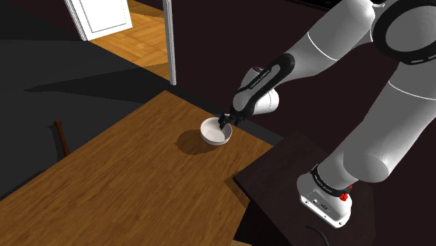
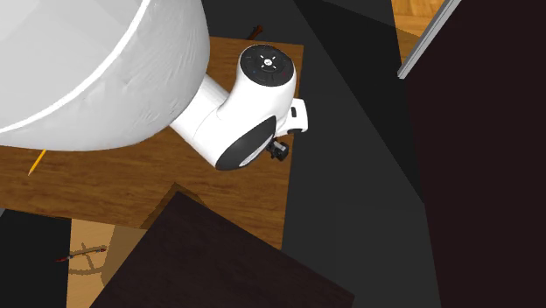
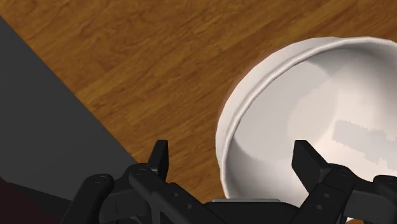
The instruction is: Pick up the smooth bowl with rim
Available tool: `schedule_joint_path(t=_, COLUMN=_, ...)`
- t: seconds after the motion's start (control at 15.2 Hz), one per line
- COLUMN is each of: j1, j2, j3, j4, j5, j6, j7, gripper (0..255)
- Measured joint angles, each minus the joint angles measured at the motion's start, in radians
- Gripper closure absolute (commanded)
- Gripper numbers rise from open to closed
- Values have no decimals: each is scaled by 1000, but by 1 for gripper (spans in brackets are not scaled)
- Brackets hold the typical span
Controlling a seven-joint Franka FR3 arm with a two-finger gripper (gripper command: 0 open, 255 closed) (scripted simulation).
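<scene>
A smooth white bowl (image 1: 214, 133) with a raised rim stands upright on the wooden table (image 1: 126, 175), near the table's edge on the shoulder view's right. My black gripper (image 1: 225, 123) comes down at the bowl's rim on the side nearest the arm. In the wrist view the gripper (image 3: 234, 160) is open and straddles the rim of the bowl (image 3: 318, 108). One fingertip (image 3: 160, 156) is outside the wall over the wood, the other fingertip (image 3: 308, 159) is inside the bowl. Neither finger clasps the rim. In the second exterior view the white wrist (image 2: 254, 96) hides the bowl.
The dark stand (image 1: 293, 175) sits just beside the table at the shoulder view's lower right. A thin brown stick-like thing (image 1: 61, 136) stands off the table's left edge. A white door (image 1: 105, 17) and white post (image 1: 168, 42) stand behind over wood flooring.
</scene>
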Motion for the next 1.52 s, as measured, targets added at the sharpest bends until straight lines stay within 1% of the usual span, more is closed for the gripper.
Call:
schedule_joint_path(t=0.2, j1=-17, j2=45, j3=20, j4=13, j5=31, j6=33, j7=-33, gripper=0)
schedule_joint_path(t=0.26, j1=-19, j2=52, j3=24, j4=14, j5=36, j6=39, j7=-37, gripper=255)
schedule_joint_path(t=0.92, j1=-20, j2=58, j3=29, j4=14, j5=41, j6=45, j7=-42, gripper=255)
schedule_joint_path(t=1.06, j1=-13, j2=37, j3=19, j4=7, j5=30, j6=30, j7=-30, gripper=255)
schedule_joint_path(t=1.52, j1=21, j2=-75, j3=-30, j4=-12, j5=-58, j6=-62, j7=58, gripper=255)
